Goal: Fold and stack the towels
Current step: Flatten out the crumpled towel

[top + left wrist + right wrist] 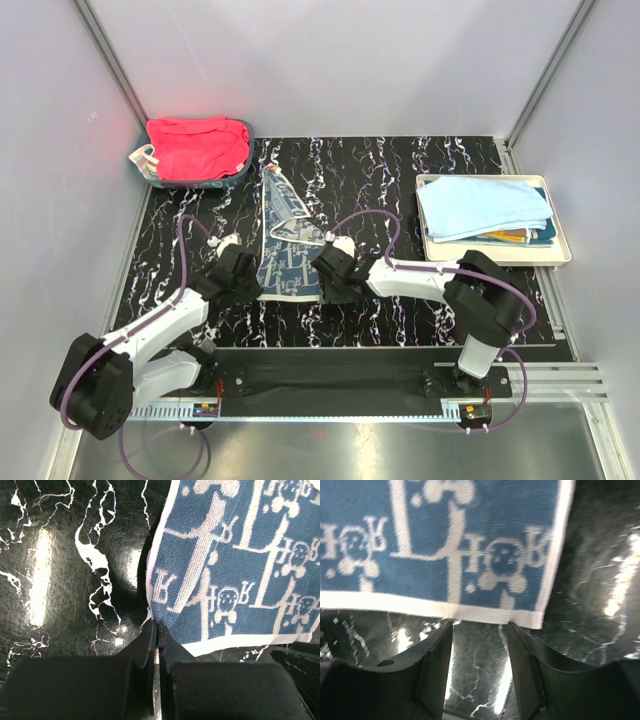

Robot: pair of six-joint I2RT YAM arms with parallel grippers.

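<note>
A dark blue towel with white print [288,240] lies on the black marbled table between my two grippers, with a fold rising to a point at its far end. In the left wrist view my left gripper [158,626] is shut on the near-left corner of this towel [235,565]. My right gripper [480,625] stands open at the near-right corner. The white hem of the towel [445,540] lies flat just past its fingertips, with only bare table between the fingers. From above, the left gripper [255,283] and right gripper [322,275] flank the towel's near edge.
A teal bin [140,160] at the back left holds a red-pink towel [195,148]. At the right, a cream tray [560,252] carries a folded light blue towel [485,205] on top of other folded cloths. Grey walls enclose the table.
</note>
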